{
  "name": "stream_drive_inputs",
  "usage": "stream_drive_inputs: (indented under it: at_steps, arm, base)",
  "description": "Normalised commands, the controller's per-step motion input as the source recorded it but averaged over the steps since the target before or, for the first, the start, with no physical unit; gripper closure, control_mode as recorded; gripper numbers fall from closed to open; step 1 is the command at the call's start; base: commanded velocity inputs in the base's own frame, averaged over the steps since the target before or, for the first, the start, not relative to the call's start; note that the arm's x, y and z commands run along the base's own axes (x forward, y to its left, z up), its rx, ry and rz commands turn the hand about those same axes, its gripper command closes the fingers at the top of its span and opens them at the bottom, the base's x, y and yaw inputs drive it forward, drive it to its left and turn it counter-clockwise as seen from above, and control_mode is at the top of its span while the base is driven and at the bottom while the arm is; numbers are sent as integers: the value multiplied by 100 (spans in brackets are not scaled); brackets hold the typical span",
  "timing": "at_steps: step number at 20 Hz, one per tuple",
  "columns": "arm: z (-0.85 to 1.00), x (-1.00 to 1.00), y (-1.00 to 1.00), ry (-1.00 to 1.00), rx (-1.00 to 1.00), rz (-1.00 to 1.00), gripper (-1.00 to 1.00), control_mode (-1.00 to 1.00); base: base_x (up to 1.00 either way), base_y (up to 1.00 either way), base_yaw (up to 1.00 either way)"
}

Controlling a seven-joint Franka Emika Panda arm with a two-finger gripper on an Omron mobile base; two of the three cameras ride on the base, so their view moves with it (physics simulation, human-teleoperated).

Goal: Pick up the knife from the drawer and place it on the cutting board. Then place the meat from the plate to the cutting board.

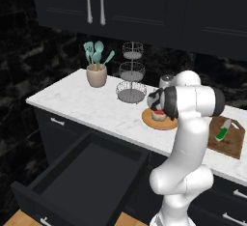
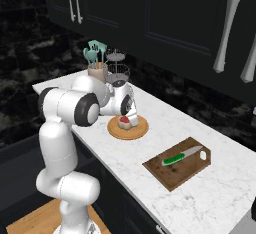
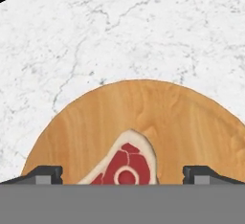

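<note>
White desk; my fingers (image 3: 122, 174) stand wide over the meat (image 3: 125, 163), soft, slippery; I'd pinch its fatty sides

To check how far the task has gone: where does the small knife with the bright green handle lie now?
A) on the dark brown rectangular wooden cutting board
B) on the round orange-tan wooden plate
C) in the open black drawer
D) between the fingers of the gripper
A: the green-handled knife lies flat on the dark brown cutting board, while the open gripper sits over the plate.
</note>
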Motion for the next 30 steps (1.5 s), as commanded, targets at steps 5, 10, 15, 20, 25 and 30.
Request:
stream_drive_inputs:
  at_steps: [5,10,15,20,25,30]
  arm:
    - [-21,16,0,4,0,0,-100,-100]
    - [-18,23,0,6,0,0,-100,-100]
    - [-8,38,0,7,0,0,-100,-100]
    - [-18,7,5,3,0,0,100,-100]
    - [-20,-31,13,0,0,0,100,-100]
    - [-7,-34,15,0,0,0,100,-100]
  base:
    - [0,0,0]
    - [0,0,0]
    - [0,0,0]
    - [0,0,0]
    - [0,0,0]
    - [0,0,0]
